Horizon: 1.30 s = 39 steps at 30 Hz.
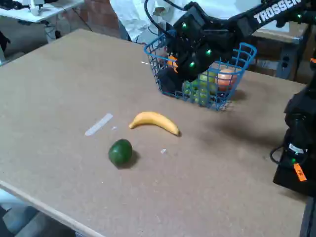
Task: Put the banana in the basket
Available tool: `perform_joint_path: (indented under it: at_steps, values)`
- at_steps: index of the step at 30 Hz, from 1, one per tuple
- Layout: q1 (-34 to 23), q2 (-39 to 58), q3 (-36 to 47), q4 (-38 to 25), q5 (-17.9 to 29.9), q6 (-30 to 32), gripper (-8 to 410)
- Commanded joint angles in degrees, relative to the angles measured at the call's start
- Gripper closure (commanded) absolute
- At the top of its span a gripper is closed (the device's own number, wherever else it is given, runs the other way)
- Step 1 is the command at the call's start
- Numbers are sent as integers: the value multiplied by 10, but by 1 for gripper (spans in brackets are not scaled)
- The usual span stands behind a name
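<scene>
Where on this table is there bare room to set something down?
The widest bare stretch is the table left of the basket, above the strip of tape. The near right part, below the basket, is bare too. It is crowded in the middle, around the banana and green fruit, and at the full basket under the arm.

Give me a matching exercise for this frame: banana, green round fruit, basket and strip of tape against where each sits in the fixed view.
Things:
1. banana
2. green round fruit
3. basket
4. strip of tape

Places:
A. on the table, left of the banana
B. at the back, partly behind the arm, holding fruit
C. on the bare table, in front of the basket
D. nearest the table's front edge

Pairs: 1-C, 2-D, 3-B, 4-A
</scene>
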Motion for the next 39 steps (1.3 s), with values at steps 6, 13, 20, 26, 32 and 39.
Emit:
perform_joint_path:
  at_steps: [6, 13, 20, 26, 32, 39]
  values:
    - [0, -1, 0, -13, 0, 13, 182]
    - [0, -1, 0, -13, 0, 13, 182]
    - [0, -1, 0, -13, 0, 13, 181]
    - [0, 2, 14, -36, 1, 13, 155]
    - [0, 3, 47, -95, 12, 14, 119]
    - [0, 42, 84, -145, 14, 32, 103]
